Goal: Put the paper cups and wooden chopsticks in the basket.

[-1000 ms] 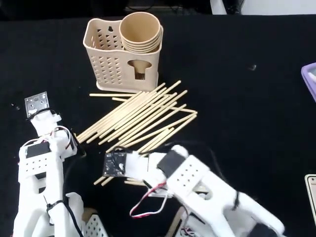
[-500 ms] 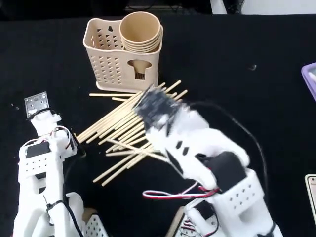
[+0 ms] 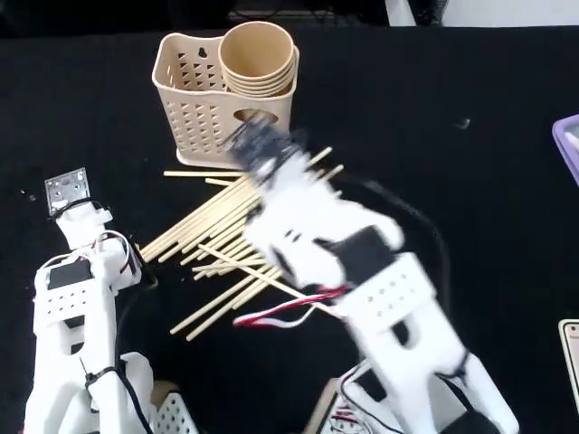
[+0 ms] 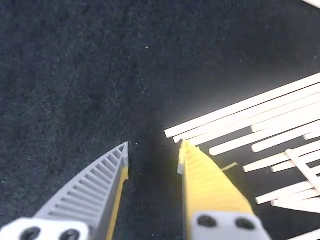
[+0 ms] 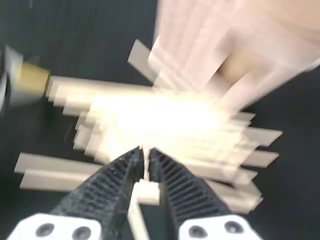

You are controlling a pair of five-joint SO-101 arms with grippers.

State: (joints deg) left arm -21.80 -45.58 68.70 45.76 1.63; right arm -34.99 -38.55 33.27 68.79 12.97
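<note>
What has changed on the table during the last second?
The right hand, shut and empty, swung forward over the chopstick pile toward the basket; some sticks shifted. The left hand, basket and paper cups stayed put.

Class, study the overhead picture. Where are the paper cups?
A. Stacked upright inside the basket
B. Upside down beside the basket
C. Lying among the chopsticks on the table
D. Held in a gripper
A: the paper cups stand nested, mouths up, in one compartment of the basket, while the wooden chopsticks lie loose outside it.
</note>
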